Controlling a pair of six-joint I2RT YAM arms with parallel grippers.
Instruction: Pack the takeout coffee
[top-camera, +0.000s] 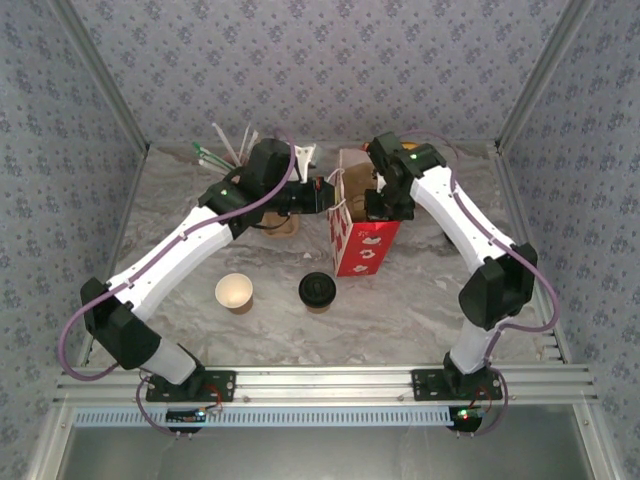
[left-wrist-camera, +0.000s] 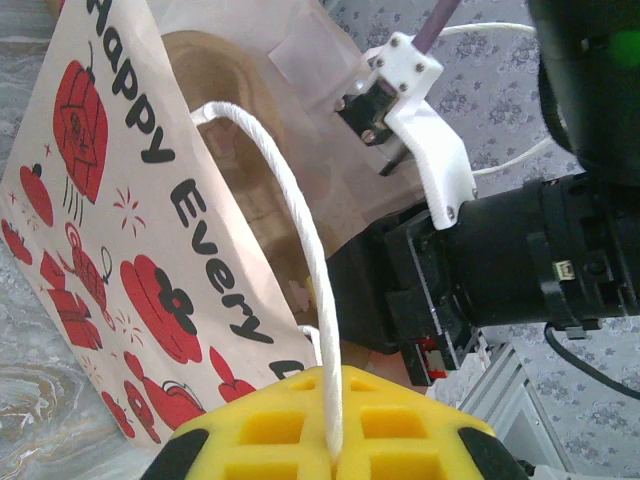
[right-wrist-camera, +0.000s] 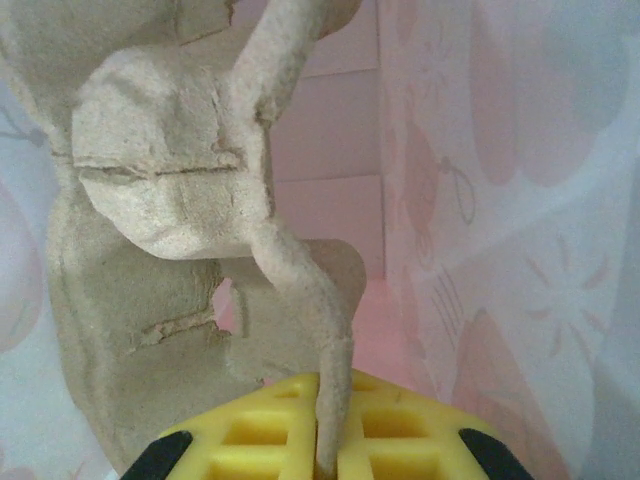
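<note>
Right fingers (right-wrist-camera: 365, 440) pinch tray (right-wrist-camera: 150, 190) inside bag (right-wrist-camera: 500, 200).

Table (top-camera: 400, 310) from above, arm bases at the near edge. The bag (top-camera: 362, 245) stands upright at centre, somewhat toward the back. The coffee (top-camera: 317, 291) stands in front of the bag and a little to its left, apart from it. The open cup (top-camera: 234, 292) stands left of the coffee, well apart. Sticks (top-camera: 225, 148) are at the back left, behind the left arm. The left gripper (left-wrist-camera: 335, 455) meets the bag from the left, pads closed on the handle (left-wrist-camera: 300, 240) above the bag's mouth. The right gripper (right-wrist-camera: 325, 460) reaches into the bag from the right, pads closed on an edge of the tray (right-wrist-camera: 170, 190), which is inside the bag.
</note>
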